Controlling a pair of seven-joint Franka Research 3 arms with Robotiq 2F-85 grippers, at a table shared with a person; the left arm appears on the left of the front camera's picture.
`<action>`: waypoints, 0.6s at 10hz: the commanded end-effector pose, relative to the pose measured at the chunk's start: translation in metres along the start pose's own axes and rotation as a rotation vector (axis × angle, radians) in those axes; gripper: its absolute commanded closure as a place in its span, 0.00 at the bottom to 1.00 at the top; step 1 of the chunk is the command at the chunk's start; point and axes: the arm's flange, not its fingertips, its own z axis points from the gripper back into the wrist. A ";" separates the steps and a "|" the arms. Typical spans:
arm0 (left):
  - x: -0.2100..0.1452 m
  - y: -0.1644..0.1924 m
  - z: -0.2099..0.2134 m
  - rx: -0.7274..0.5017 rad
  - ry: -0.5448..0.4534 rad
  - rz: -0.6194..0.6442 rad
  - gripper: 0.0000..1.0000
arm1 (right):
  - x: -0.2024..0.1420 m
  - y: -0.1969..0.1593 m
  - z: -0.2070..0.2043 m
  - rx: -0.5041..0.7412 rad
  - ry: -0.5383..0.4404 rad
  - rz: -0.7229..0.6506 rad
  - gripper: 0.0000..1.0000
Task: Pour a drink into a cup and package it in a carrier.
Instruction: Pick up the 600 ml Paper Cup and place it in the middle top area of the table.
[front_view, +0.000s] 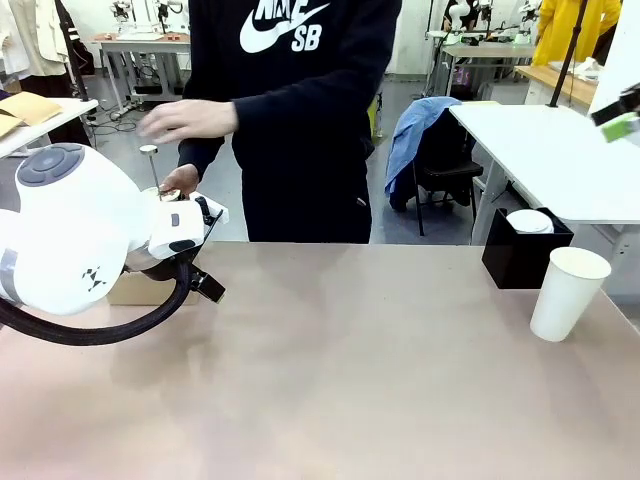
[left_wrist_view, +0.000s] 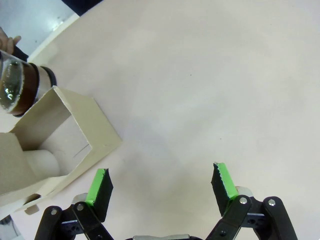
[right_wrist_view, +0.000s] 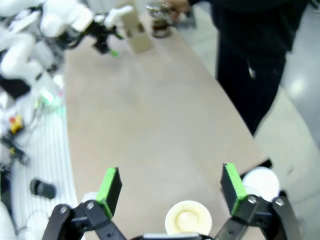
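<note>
White cup (front_view: 569, 298) empty, brown drink (left_wrist_view: 31, 86) in carafe (left_wrist_view: 11, 84)

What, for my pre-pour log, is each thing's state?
cup: upright, lidless, empty
carafe: holds dark drink
carrier: on the table, beside the carafe
left gripper: open, empty
right gripper: open, empty, above the cup

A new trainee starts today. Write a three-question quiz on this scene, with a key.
1. True or false: the white paper cup has a lid on it.
2. The left gripper is: A) open, B) shut on the cup, C) shut on a lid.
3. What sits in the black box?
Key: 1 false; 2 A; 3 white cup lids.
</note>
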 end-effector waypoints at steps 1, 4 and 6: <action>0.000 0.000 0.000 0.000 0.000 -0.001 0.00 | -0.029 -0.033 0.002 0.146 -0.126 0.117 0.00; 0.000 0.000 0.000 0.000 0.000 -0.001 0.00 | -0.036 -0.014 0.005 0.089 -0.110 0.108 0.00; 0.000 0.000 0.000 0.000 0.000 -0.001 0.00 | -0.047 -0.028 -0.005 0.058 -0.067 0.077 0.00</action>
